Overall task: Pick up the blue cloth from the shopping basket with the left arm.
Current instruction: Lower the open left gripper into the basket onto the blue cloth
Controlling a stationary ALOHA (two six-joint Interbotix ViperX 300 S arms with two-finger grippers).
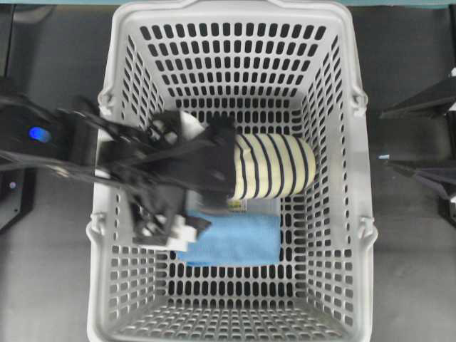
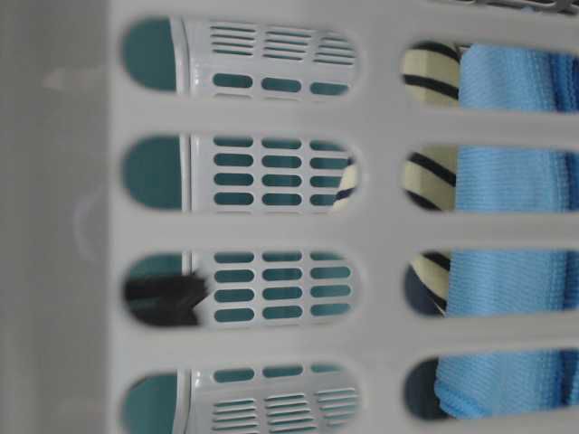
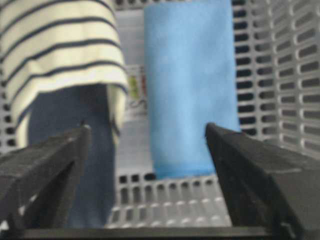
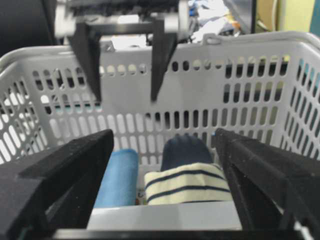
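Now above shopping basket (image 1: 349, 185) | left pincer (image 4: 125, 97) spread wide, holding nothing | best lowered straddling blue cloth (image 3: 190, 85) beside slipper (image 1: 274, 165), then closed squarely.

The shopping basket (image 1: 342, 178) is pale grey plastic, pierced all over with rows of slots. Inside it, the cloth (image 1: 235, 241) is plain sky blue. The slipper (image 1: 274, 165) is cream with thin navy stripes and a navy insole. The left arm (image 1: 153, 167) is black with white fittings.
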